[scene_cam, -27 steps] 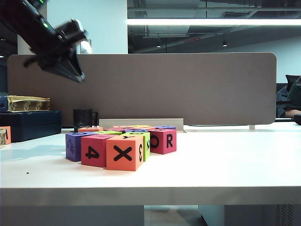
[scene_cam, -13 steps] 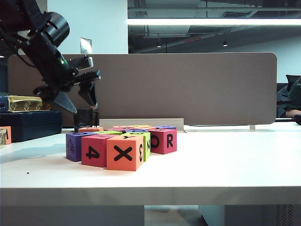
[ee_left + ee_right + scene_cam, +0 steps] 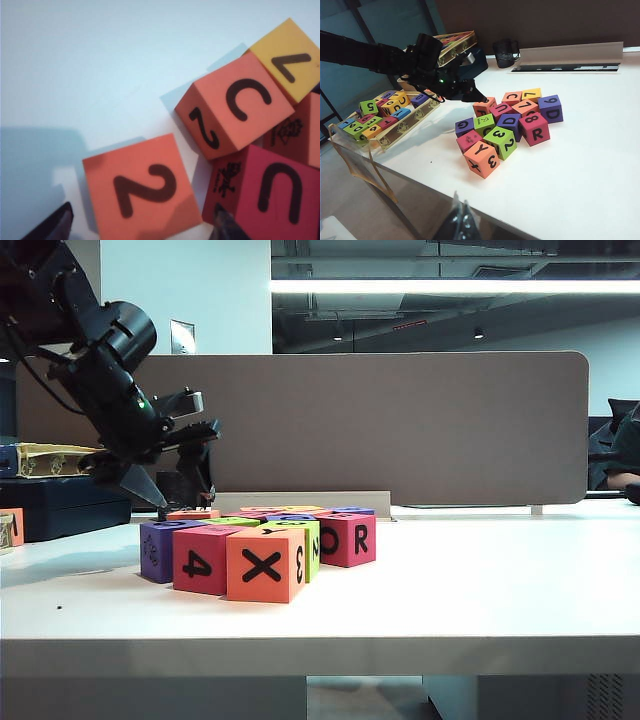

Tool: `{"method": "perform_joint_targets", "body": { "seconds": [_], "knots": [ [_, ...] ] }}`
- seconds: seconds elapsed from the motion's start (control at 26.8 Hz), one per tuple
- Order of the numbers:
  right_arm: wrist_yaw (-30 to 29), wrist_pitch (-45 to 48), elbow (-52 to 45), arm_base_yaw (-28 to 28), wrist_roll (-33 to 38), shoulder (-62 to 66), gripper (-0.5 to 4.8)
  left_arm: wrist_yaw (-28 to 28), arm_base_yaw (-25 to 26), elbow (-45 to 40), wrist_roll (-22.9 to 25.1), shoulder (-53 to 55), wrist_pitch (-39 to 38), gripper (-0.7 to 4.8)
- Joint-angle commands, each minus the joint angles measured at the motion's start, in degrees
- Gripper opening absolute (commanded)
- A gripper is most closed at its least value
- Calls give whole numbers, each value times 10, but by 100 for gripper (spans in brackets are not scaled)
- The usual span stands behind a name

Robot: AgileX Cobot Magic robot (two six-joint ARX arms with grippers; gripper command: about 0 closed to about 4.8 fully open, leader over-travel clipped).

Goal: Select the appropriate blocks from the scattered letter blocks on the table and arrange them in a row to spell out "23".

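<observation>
Two claws: left claw point(image 3: 142, 227) spread above orange "2" block point(image 3: 142, 187); right claw point(image 3: 461, 220) state unclear.

The letter blocks point(image 3: 500, 127) look like matt, soft foam (letters printed flat black) on the smooth, slightly glossy white table point(image 3: 480, 590).

White table point(image 3: 480, 590) carries a tight cluster of letter blocks point(image 3: 262, 550) left of centre; nearest faces read 4, X, 3, R. Far left edge: tray point(image 3: 415, 122) of spare blocks (partly overhanging). Behind cluster: dark cup point(image 3: 178, 488), blue case point(image 3: 65, 505).
</observation>
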Motion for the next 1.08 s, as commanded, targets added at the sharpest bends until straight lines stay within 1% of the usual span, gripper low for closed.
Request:
{"method": "perform_joint_targets", "body": {
  "seconds": [0.04,0.11,0.3,0.37,0.45,0.56,0.6,0.67,0.75,0.82,0.9,0.97,1.05,1.08],
  "knots": [
    [1,7,2,0,-2,-6,-1,-1,-4,2,-1,7,17,355],
    [1,7,2,0,-2,-6,-1,-1,-8,2,-13,14,23,355],
    [4,7,2,0,-2,-6,-1,-3,-8,2,-15,27,28,354],
    [6,7,2,0,-2,-6,-1,-16,-8,2,-15,30,28,353],
    [6,7,2,0,-2,-6,-1,-33,-8,2,-15,30,28,338],
    [13,7,2,0,-2,-6,-1,-38,-8,2,-15,30,28,332],
    [13,7,2,0,-2,-6,-1,-37,-8,2,-15,30,28,325],
    [13,7,2,0,-2,-6,-1,-38,-8,2,-15,30,29,271],
    [14,7,2,0,-2,-6,-1,-37,-8,2,-15,30,29,230],
    [14,7,2,0,-2,-6,-1,-35,-8,2,-15,30,32,207],
    [14,7,2,0,-2,-6,-1,-35,-8,3,-15,29,35,208],
    [14,7,2,0,-2,-6,-1,-14,-8,8,-28,24,30,208],
    [14,7,2,0,-2,-6,-1,33,-8,26,-52,4,18,208],
    [14,7,2,0,-2,-6,-1,43,-8,34,-52,-4,11,208]
  ]
}}
